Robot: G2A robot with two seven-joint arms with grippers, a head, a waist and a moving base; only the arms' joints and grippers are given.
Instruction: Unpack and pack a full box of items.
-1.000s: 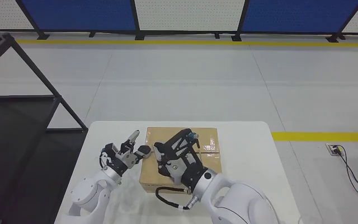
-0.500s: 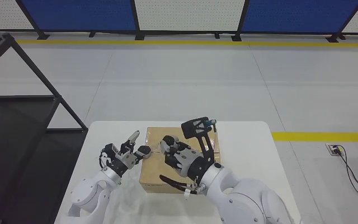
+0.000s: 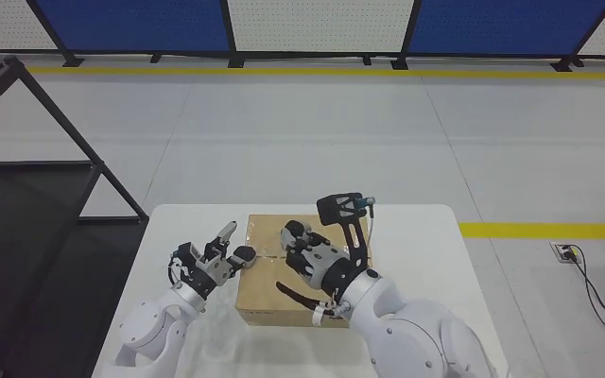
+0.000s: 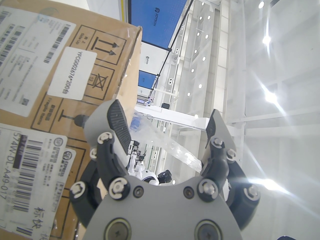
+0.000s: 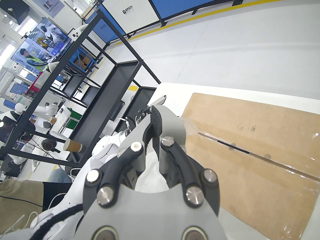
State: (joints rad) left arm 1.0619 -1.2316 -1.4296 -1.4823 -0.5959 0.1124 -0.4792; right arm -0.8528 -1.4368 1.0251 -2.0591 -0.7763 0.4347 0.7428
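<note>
Left gripper (image 3: 234,242) (image 4: 165,116) at the 9 o'clock side of the cardboard box (image 3: 257,285) (image 4: 75,63) (image 5: 250,151), fingers spread beside its labelled wall, box taped shut at the centre of the white table (image 3: 425,246), right gripper (image 3: 298,241) (image 5: 155,116) above the box top toward 12 o'clock, fingers pressed together.

Your white left arm (image 3: 151,326) is bent low. Its grey-and-black left gripper (image 4: 165,126) tilts upward, with its two fingers spread wide apart. Your white right arm (image 3: 406,326) sits higher. Its grey-and-black right gripper (image 5: 153,123) has both fingers pressed tight together.
</note>
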